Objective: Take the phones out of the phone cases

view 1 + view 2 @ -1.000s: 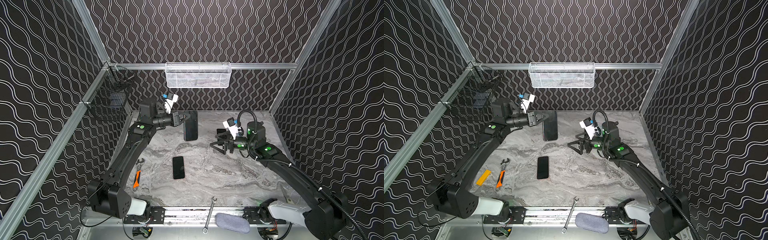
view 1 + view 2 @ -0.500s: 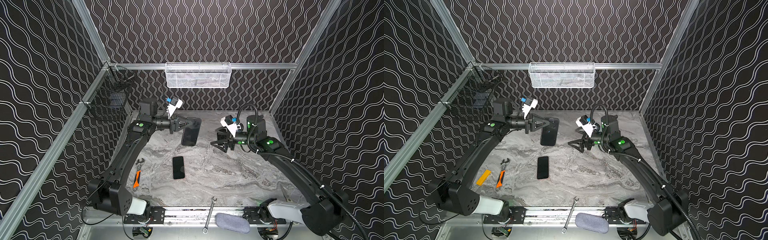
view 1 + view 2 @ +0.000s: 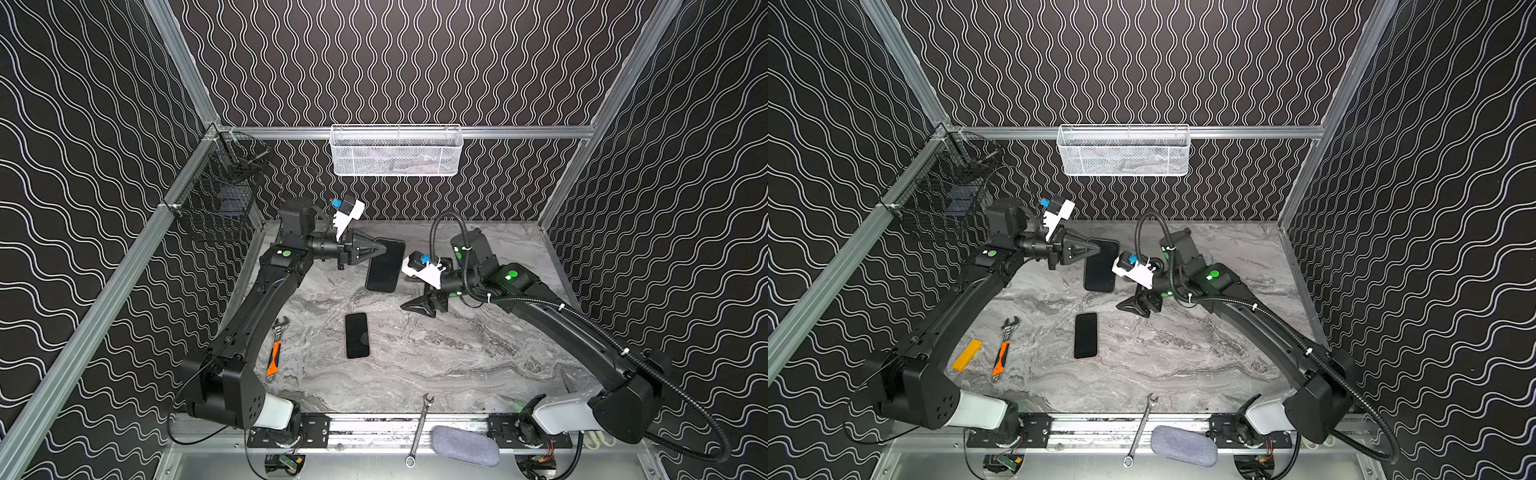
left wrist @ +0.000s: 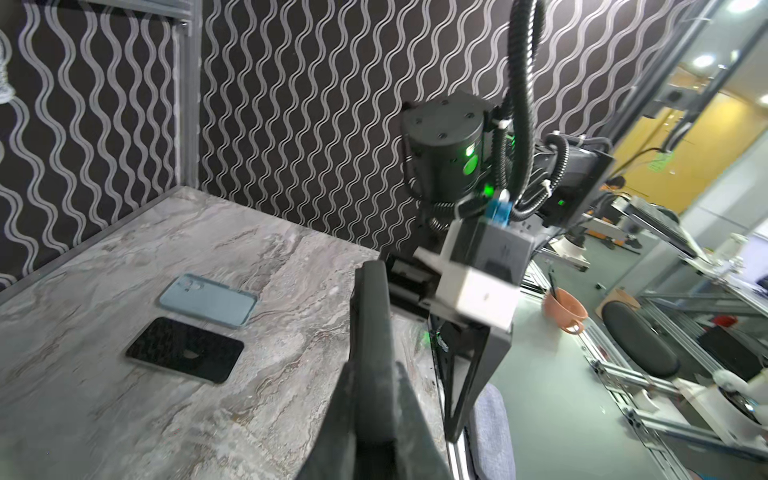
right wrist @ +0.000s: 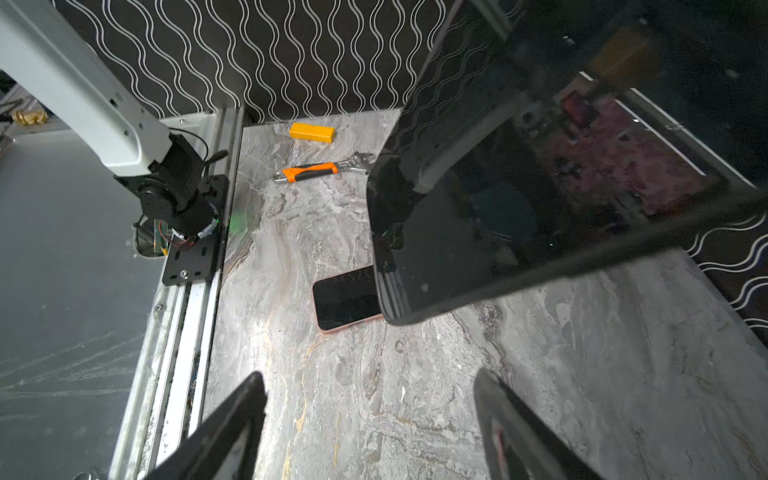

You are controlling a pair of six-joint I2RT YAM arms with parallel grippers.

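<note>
— What is the left gripper [image 3: 381, 250] doing?
— It stays clenched on the upper edge of the black glossy phone with a thick dark rim [image 3: 385, 270], held above the grey marble table [image 3: 457, 365]. A second ago the phone hung straight; now it leans.
— And the right gripper [image 5: 365, 380]?
— It has moved in near the phone's lower end without touching. Its jaws are narrower than before but still apart, gripping nothing. The pink-edged black phone [image 3: 357, 336] lies flat, unmoved.

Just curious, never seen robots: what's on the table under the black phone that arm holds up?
A pink-edged phone lies screen up on the marble table, one end hidden by the held phone, which the left gripper clamps. Anything else beneath is covered.
</note>
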